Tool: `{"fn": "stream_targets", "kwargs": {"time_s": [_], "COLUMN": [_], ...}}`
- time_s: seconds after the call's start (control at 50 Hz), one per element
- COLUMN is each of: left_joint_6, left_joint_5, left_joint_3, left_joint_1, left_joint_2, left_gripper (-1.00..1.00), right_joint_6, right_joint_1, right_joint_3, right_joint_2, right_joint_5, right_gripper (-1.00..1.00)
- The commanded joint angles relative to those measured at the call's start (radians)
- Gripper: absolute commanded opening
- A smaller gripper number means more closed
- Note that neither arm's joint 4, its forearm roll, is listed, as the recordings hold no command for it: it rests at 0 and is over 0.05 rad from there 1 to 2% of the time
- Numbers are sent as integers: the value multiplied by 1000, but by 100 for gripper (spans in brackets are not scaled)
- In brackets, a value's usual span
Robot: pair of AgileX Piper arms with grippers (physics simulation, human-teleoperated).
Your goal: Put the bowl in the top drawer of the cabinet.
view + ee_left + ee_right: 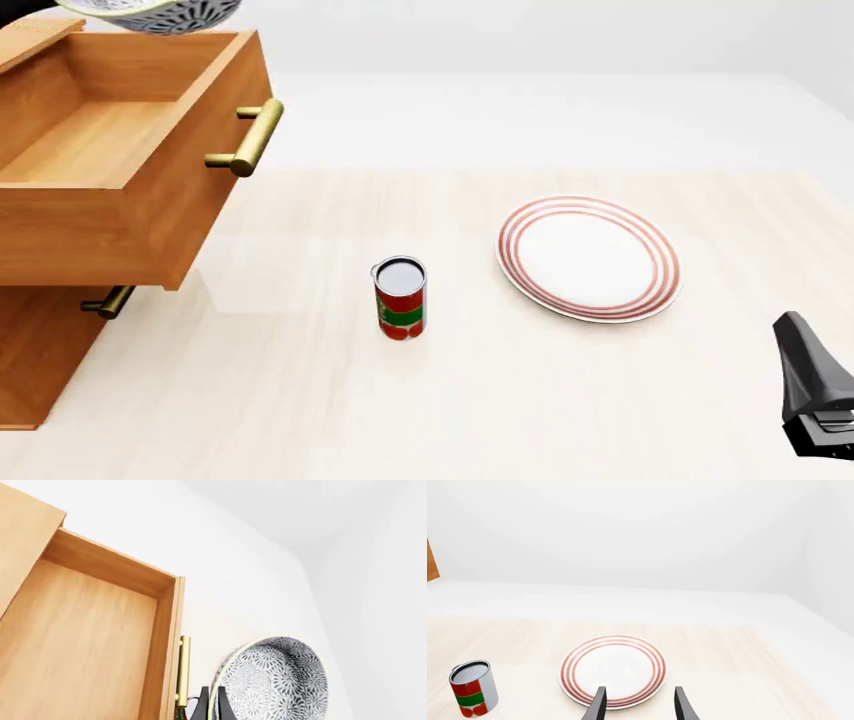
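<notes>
The bowl (277,680), white with a dense blue-grey pattern, hangs tilted in the air, and my left gripper (212,707) is shut on its rim. In the front view the bowl (160,12) shows at the top edge, above the far side of the pulled-out top drawer (94,135) of the cabinet (34,350). The drawer's wooden floor (73,650) is bare and its brass handle (254,135) faces the table's middle. My right gripper (639,705) stands open low over the near right of the table, just short of the plate, holding nothing.
A white plate with red rings (587,257) lies right of centre. A red and green can (399,297) stands upright between the drawer and the plate. The lower drawer (110,300) with its small brass handle is shut beneath the open one.
</notes>
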Motion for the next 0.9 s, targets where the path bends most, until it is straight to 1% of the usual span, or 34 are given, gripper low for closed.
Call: {"fn": "stream_targets", "kwargs": {"time_s": [0.02, 0.3, 0.56, 0.72, 0.9], "left_joint_6": [-7, -7, -2, 16, 27], "left_joint_5": [11, 15, 38, 46, 40], "left_joint_3": [2, 38, 0, -20, -21], "left_joint_1": [77, 183, 226, 271, 290], "left_joint_2": [-26, -43, -23, 0, 24], "left_gripper": [-100, -100, -100, -100, -100], "right_joint_6": [0, 0, 0, 0, 0], "right_joint_1": [0, 0, 0, 0, 0], "right_joint_3": [0, 0, 0, 0, 0], "right_joint_2": [0, 0, 0, 0, 0], "right_joint_5": [0, 0, 0, 0, 0], "right_gripper": [100, 100, 100, 100, 100]}}
